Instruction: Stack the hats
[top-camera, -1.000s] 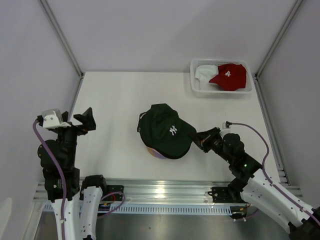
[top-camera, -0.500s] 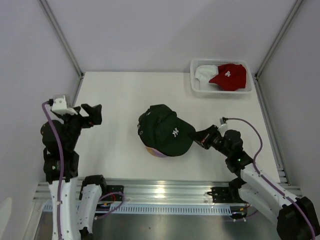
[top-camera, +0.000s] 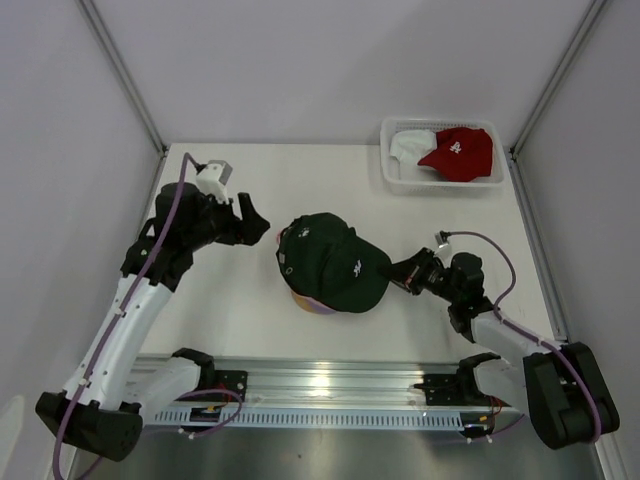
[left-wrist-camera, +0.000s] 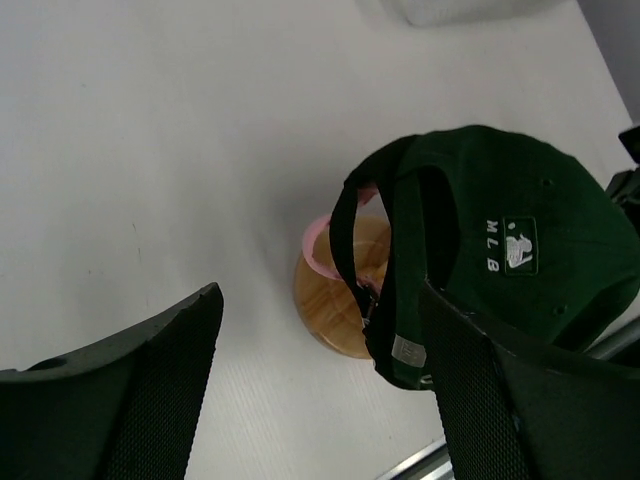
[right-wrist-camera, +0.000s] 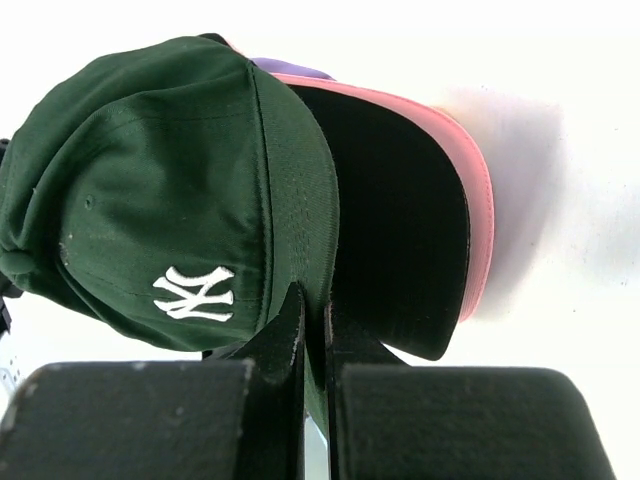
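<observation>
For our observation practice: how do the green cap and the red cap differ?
The green cap tops the stack mid-table; the red cap lies in the basket. The right tool pinches the green cap's brim; nothing grips the red cap. Both carry white embroidered logos.

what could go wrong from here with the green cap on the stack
The right jaws are shut on the brim of the dark green cap; a sideways pull may drag it off the pink cap beneath.
It sits off-centre, the wooden stand showing at its back; the open left jaws nearby may snag the strap and tip the stack.
</observation>
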